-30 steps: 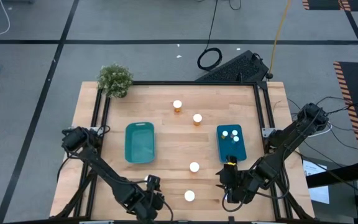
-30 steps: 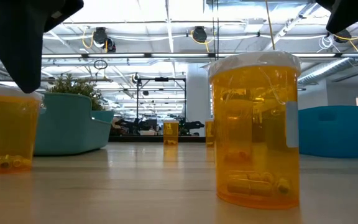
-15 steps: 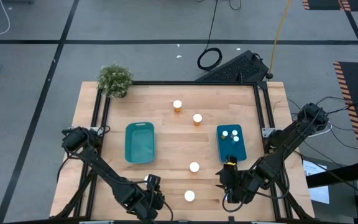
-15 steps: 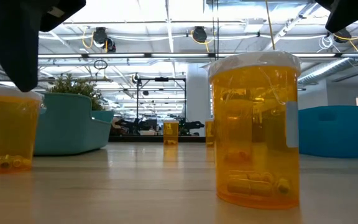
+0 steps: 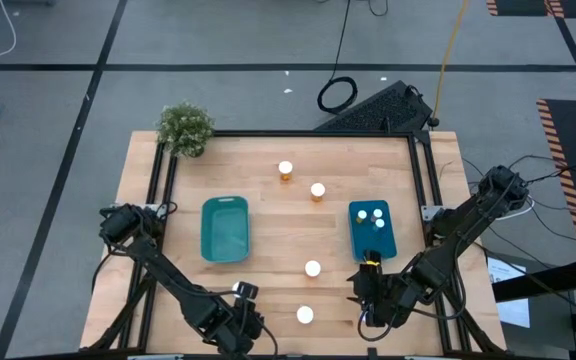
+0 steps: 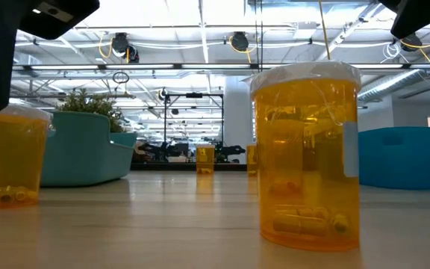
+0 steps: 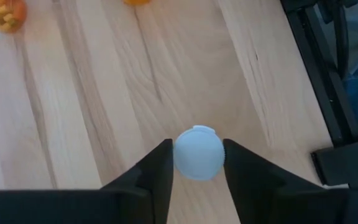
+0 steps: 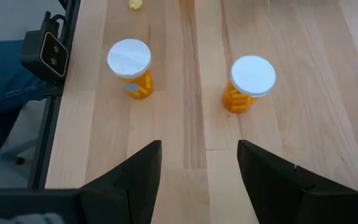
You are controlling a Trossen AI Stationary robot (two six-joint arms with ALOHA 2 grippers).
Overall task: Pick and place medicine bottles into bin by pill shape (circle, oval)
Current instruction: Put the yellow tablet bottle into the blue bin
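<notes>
My left gripper [image 5: 239, 293] is near the table's front edge, left of centre, shut on a medicine bottle whose white cap [image 7: 198, 154] shows between its fingers. My right gripper [image 5: 368, 290] hovers open at the front right with nothing between its fingers [image 8: 143, 163]. Ahead of it, two amber bottles [image 8: 130, 67] [image 8: 250, 83] stand upright on their bases. Two more bottles [image 5: 285, 170] [image 5: 317, 190] stand toward the far edge. The blue bin [image 5: 372, 228] on the right holds three bottles. The teal bin [image 5: 225, 228] on the left holds none. My left gripper pinches the bottle's round white cap [image 7: 185, 163] between its two fingers, one on each side. The fingers come from above, pointing down. The bottle stands upright under them. I have not lifted it.
A potted plant [image 5: 185, 128] stands at the far left corner. Black frame rails [image 5: 420, 190] run along the table's sides. In the low view a large amber bottle [image 6: 304, 157] stands close to the near edge and another [image 6: 10, 157] stands at the left. Bare wood lies between the bins.
My left gripper has closed on the bottle. In the low view its dark body has drawn away to the left, uncovering more of the left-hand bottle's cap.
</notes>
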